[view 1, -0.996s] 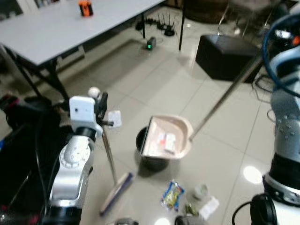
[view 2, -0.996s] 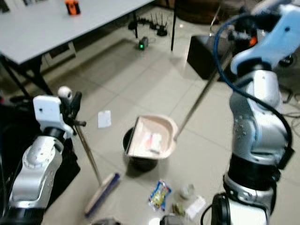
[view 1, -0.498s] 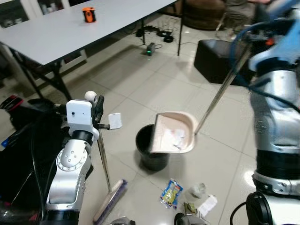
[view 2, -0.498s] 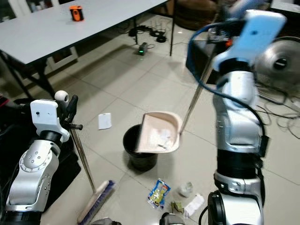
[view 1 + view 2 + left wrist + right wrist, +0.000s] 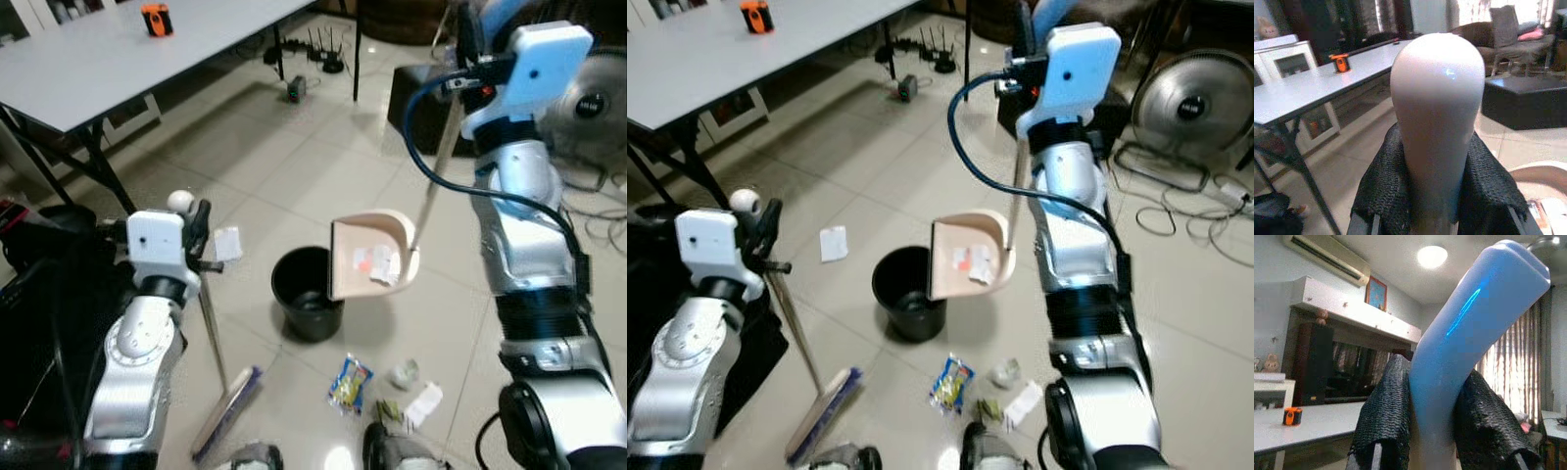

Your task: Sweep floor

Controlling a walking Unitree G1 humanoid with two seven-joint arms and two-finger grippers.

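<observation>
My left gripper [image 5: 199,231] is shut on the top of a broom handle [image 5: 210,328]; its white knob [image 5: 1437,122] sits between the black fingers [image 5: 1378,196]. The broom head [image 5: 227,411] rests on the tiles. My right gripper [image 5: 460,47] is raised high and shut on the blue grip [image 5: 1464,333] of a long-handled beige dustpan [image 5: 372,257]. The pan hangs roughly level by the right rim of a black bin [image 5: 307,294], with white and red scraps [image 5: 377,266] still in it. On the floor lie a blue-yellow packet [image 5: 349,382], a crumpled wad [image 5: 404,373] and a white paper [image 5: 424,403].
A grey table [image 5: 118,59] with an orange object [image 5: 154,18] stands at the back left. A black ottoman [image 5: 421,93] and a floor fan [image 5: 1181,103] with cables are at the back right. A black bag [image 5: 39,294] is on my left. Another paper [image 5: 228,242] lies beside the broom.
My right arm has swung inward and slightly down, and the dustpan has moved from lying over the bin to hanging at its right rim. The broom has stayed put.
</observation>
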